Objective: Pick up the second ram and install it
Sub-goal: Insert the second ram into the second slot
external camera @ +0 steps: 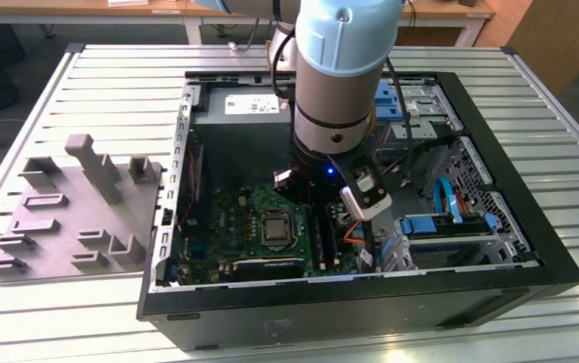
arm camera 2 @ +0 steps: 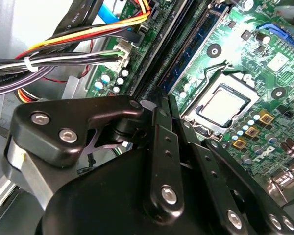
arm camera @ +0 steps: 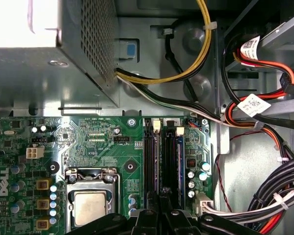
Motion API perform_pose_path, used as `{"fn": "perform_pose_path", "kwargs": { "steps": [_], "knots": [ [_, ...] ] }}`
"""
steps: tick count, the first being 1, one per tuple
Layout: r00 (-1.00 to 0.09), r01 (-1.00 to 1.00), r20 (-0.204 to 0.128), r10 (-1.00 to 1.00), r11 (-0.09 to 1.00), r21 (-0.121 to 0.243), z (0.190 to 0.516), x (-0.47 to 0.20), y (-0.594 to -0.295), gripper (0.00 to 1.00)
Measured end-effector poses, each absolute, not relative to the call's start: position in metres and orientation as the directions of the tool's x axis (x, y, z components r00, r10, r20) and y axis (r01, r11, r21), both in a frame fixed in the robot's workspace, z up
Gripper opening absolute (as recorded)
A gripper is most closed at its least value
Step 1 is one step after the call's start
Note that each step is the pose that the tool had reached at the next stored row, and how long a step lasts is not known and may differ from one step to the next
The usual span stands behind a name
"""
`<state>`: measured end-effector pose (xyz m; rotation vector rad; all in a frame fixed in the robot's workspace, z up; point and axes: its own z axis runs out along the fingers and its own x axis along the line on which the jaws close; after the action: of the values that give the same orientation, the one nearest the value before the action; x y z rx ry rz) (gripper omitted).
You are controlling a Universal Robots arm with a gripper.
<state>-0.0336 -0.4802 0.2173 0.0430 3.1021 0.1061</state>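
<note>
The second ram (arm camera 2: pixel 196 46) is a thin blue-green stick standing on edge among the long black motherboard slots (arm camera: pixel 149 161). It also shows as a narrow blue strip in the first wrist view (arm camera: pixel 182 166). One end runs straight into my gripper (arm camera 2: pixel 165 104), whose black fingers are drawn close together on it. In the first wrist view the gripper (arm camera: pixel 164 210) hangs right over the slots, beside the processor socket (arm camera: pixel 90 205). In the exterior view my arm (external camera: pixel 335 91) reaches down into the open computer case (external camera: pixel 269 310), and the wrist hides the fingertips.
The grey holder block (external camera: pixel 78 212) lies on the slatted table at the exterior view's left. Coloured cable bundles (arm camera 2: pixel 63 54) run close beside the slots. The power supply box (arm camera: pixel 49 54) and the drive cage (external camera: pixel 451 227) hem in the motherboard.
</note>
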Motion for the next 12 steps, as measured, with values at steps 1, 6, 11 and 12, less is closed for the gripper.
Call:
{"fn": "perform_pose_path", "kwargs": {
  "steps": [1,6,11,12],
  "knots": [
    [-0.999,0.026,-0.036,0.029,0.997,0.069,0.2173,-0.0336,-0.4802,0.13],
    [-0.999,0.026,-0.036,0.029,0.997,0.071,0.2162,-0.0336,-0.4804,0.13],
    [-0.999,0.026,-0.036,0.029,0.997,0.073,0.2159,-0.0336,-0.4803,0.13],
    [-0.999,0.026,-0.036,0.029,0.997,0.073,0.2159,-0.0336,-0.4803,0.13]
  ]
}}
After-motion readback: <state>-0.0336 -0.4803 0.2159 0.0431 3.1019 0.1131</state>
